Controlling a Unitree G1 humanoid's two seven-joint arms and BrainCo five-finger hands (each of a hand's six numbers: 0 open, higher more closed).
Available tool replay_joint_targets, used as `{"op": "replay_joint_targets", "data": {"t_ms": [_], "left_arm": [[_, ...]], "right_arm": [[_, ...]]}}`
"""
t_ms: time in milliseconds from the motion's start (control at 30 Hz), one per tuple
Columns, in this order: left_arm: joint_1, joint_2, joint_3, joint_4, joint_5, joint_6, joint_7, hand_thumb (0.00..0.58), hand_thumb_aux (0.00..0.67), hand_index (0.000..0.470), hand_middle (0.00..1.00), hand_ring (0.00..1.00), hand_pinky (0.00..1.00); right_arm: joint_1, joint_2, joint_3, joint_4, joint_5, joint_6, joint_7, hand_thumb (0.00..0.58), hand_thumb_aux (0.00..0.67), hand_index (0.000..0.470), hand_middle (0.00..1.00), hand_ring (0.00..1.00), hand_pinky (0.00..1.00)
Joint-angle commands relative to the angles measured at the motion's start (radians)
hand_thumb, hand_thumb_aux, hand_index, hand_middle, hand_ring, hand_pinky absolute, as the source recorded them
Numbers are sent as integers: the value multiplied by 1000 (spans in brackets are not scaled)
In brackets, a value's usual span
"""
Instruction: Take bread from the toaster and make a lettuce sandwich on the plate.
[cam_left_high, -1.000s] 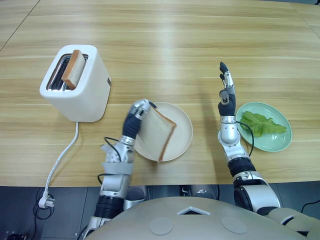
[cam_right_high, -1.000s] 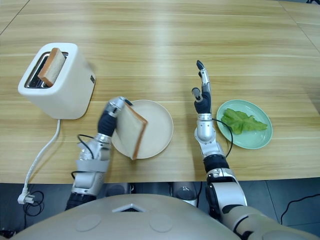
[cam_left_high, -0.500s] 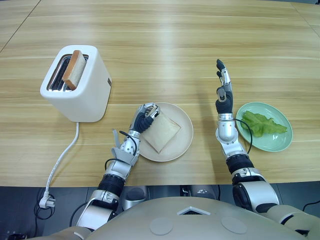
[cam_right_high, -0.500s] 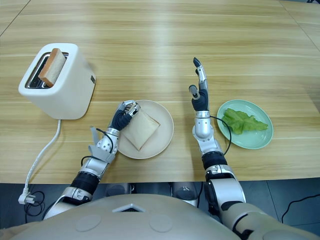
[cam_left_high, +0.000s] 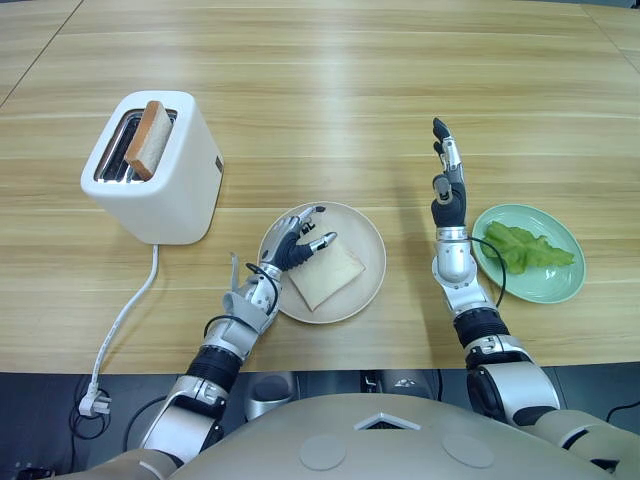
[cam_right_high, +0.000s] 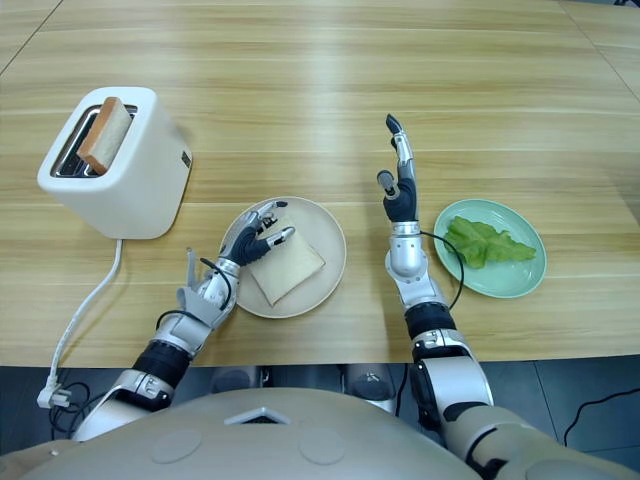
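Observation:
A white toaster (cam_left_high: 160, 180) stands at the left with one slice of bread (cam_left_high: 146, 138) upright in its slot. On the beige plate (cam_left_high: 366, 245) in the middle lies a flat bread slice (cam_left_high: 328, 276). My left hand (cam_left_high: 286, 247) hovers over the plate's left rim with its fingers spread, fingertips just at the slice's edge, holding nothing. Between the two plates, my right hand (cam_left_high: 447, 185) stands upright with fingers extended and empty. A lettuce leaf (cam_left_high: 526, 249) rests on the green plate (cam_left_high: 560, 287) at the right.
The toaster's white cord (cam_left_high: 122, 316) runs down off the table's front edge to a plug (cam_left_high: 90, 403). The wooden table (cam_left_high: 330, 90) stretches bare behind the plates.
My left hand laid the bread slice flat on the beige plate and let go, its fingers now spread. The right hand has barely moved.

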Motion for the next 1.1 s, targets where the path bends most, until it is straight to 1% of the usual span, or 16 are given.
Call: {"op": "replay_joint_targets", "data": {"t_ms": [33, 100, 167, 233, 300, 400, 567, 700, 900, 933, 967, 1000, 1033, 1100], "left_arm": [[26, 38, -3, -92, 97, 47, 71, 0, 0, 0, 0, 0, 0], [35, 60, 16, -153, 137, 68, 114, 0, 0, 0, 0, 0, 0], [48, 75, 38, -221, 169, 88, 159, 0, 0, 0, 0, 0, 0], [69, 82, 55, -291, 191, 104, 191, 0, 0, 0, 0, 0, 0], [95, 83, 73, -365, 205, 108, 222, 0, 0, 0, 0, 0, 0], [126, 75, 93, -438, 184, 87, 252, 0, 0, 0, 0, 0, 0], [155, 57, 109, -447, 112, 60, 237, 0, 0, 0, 0, 0, 0], [171, 62, 129, -450, 88, 55, 229, 0, 0, 0, 0, 0, 0], [184, 73, 159, -453, 72, 50, 220, 0, 0, 0, 0, 0, 0], [184, 73, 164, -452, 70, 50, 217, 0, 0, 0, 0, 0, 0], [184, 73, 168, -451, 68, 49, 215, 0, 0, 0, 0, 0, 0], [183, 72, 171, -450, 68, 48, 213, 0, 0, 0, 0, 0, 0], [182, 72, 174, -450, 67, 48, 211, 0, 0, 0, 0, 0, 0], [180, 70, 182, -445, 63, 47, 209, 0, 0, 0, 0, 0, 0]], "right_arm": [[64, -122, -81, -155, -140, 70, -89, 0, 0, 0, 0, 0, 0], [131, -242, -145, -214, -230, 182, -131, 0, 0, 0, 0, 0, 0], [191, -374, -164, -196, -328, 317, -145, 0, 0, 0, 0, 0, 0], [240, -479, -151, -143, -382, 438, -114, 0, 0, 0, 0, 0, 0], [281, -567, -109, -61, -456, 550, -107, 0, 0, 0, 0, 0, 0], [306, -624, -36, 43, -528, 649, -141, 0, 0, 0, 0, 0, 0], [272, -610, 70, 132, -556, 735, -187, 0, 0, 0, 0, 0, 0], [246, -596, 146, 167, -561, 756, -206, 0, 0, 0, 0, 0, 0], [267, -609, 196, 145, -547, 771, -245, 5, 3, 2, 0, 0, 0], [273, -613, 197, 138, -544, 773, -257, 482, 394, 271, 0, 0, 0], [281, -617, 197, 128, -541, 772, -269, 512, 441, 303, 0, 0, 0], [288, -621, 197, 118, -538, 773, -280, 579, 641, 440, 0, 0, 0], [297, -625, 196, 103, -537, 776, -293, 580, 670, 460, 0, 0, 0], [318, -634, 189, 66, -533, 783, -322, 580, 670, 460, 0, 0, 0]]}}
